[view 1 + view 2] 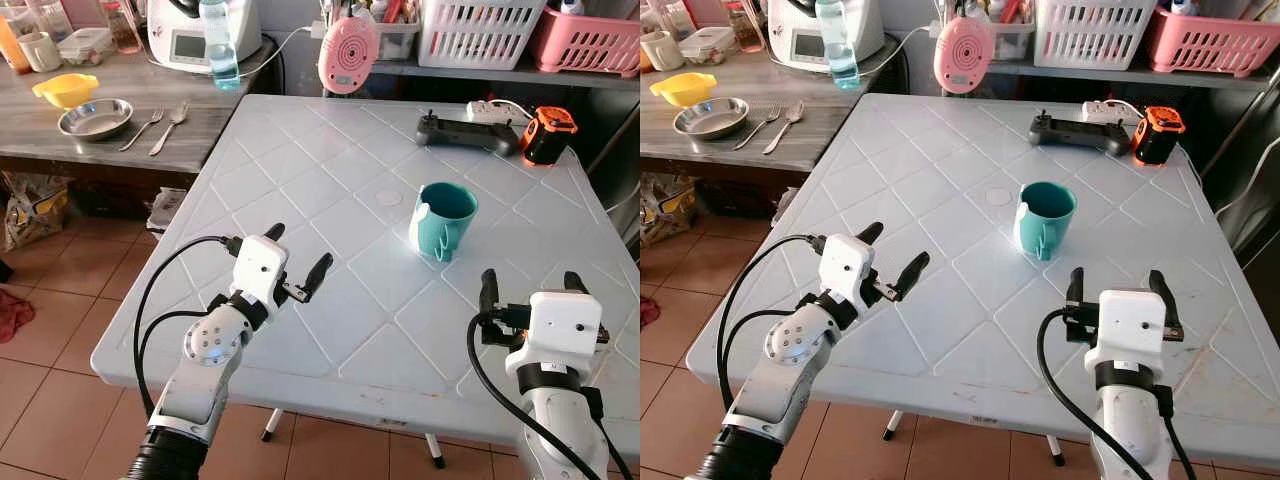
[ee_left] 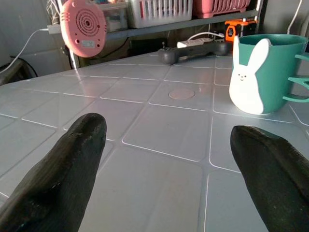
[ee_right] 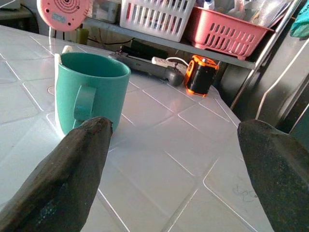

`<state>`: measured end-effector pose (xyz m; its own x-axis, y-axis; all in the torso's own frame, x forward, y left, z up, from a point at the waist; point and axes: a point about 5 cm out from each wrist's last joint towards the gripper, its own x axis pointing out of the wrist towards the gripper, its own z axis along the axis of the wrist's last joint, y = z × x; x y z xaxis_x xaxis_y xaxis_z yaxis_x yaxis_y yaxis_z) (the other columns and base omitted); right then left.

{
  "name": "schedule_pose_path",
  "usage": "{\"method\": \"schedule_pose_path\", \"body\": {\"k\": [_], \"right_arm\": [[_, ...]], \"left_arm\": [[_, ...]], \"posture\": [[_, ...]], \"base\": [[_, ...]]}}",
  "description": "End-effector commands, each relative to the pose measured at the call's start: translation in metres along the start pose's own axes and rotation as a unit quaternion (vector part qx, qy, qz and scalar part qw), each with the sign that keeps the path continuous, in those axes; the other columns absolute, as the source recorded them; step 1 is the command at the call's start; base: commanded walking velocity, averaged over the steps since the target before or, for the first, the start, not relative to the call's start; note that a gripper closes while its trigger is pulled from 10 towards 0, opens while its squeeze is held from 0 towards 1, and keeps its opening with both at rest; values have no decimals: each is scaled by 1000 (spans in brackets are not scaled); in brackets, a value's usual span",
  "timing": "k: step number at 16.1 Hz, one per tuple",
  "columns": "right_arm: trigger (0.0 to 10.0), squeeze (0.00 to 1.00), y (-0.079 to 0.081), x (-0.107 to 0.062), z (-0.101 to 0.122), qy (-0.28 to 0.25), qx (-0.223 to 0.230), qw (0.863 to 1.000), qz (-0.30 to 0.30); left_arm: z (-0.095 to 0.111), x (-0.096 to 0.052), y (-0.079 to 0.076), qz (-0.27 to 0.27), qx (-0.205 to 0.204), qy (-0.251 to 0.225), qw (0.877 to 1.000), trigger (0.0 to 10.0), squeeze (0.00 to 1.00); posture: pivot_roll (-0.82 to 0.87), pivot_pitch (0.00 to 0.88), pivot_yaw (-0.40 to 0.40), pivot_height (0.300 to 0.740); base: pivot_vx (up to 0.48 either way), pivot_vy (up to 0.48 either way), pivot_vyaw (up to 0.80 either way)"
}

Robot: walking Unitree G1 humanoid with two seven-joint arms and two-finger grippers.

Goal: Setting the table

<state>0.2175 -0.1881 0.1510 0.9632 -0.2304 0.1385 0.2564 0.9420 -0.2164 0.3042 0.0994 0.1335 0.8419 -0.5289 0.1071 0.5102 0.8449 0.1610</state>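
A teal mug [image 1: 443, 218] with a white rabbit picture stands upright near the middle of the white plastic table [image 1: 330, 150], its handle facing me. My left gripper [image 1: 296, 258] hovers open over the table's near left part, well short of the mug [image 2: 263, 72]. Over the near right edge my right gripper [image 1: 532, 282] is open too, empty, with the mug [image 3: 89, 92] ahead and to its left. On the wooden counter at the far left lie a steel bowl [image 1: 95, 118], a yellow bowl [image 1: 65, 89], a fork [image 1: 143, 128] and a spoon [image 1: 170, 126].
A black controller [image 1: 466, 133], an orange-black device [image 1: 549, 134] and a power strip [image 1: 492, 108] sit at the table's far right. A pink round fan [image 1: 347, 54] stands behind the table. A water bottle [image 1: 218, 44], an appliance [image 1: 185, 35] and baskets [image 1: 480, 30] line the back.
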Motion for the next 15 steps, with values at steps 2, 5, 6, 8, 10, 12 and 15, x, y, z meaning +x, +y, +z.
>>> {"method": "schedule_pose_path", "body": {"k": [2,5,6,8,10,12,15], "right_arm": [[10000,0,-1,-1,0,3,0,1000,-4],[10000,0,26,28,-13,27,48,998,34],[10000,0,25,27,-14,28,47,998,32],[10000,0,25,27,-15,29,48,998,31],[10000,0,30,33,-14,23,49,998,37],[10000,0,35,43,-13,10,38,998,45],[10000,0,43,56,-7,-5,35,998,59]], "left_arm": [[-1,-1,-1,-6,1,4,1000,10000,0],[0,-19,-13,-198,-40,31,979,10000,0],[1,-18,-14,-201,-43,30,978,10000,0],[1,-18,-16,-219,-47,34,974,10000,0],[4,-14,-14,-229,-47,36,972,10000,0],[6,-12,-11,-235,-48,35,970,10000,0],[7,-12,-13,-239,-50,36,969,10000,0]], "posture": [[29,115,6,740],[56,169,53,740],[56,169,53,740],[52,170,53,740],[49,172,54,740],[50,171,56,740],[54,173,54,740]], "base": [[0,0,0],[0,0,0],[0,0,0],[0,0,0],[0,0,0],[0,0,0],[0,0,0]]}}
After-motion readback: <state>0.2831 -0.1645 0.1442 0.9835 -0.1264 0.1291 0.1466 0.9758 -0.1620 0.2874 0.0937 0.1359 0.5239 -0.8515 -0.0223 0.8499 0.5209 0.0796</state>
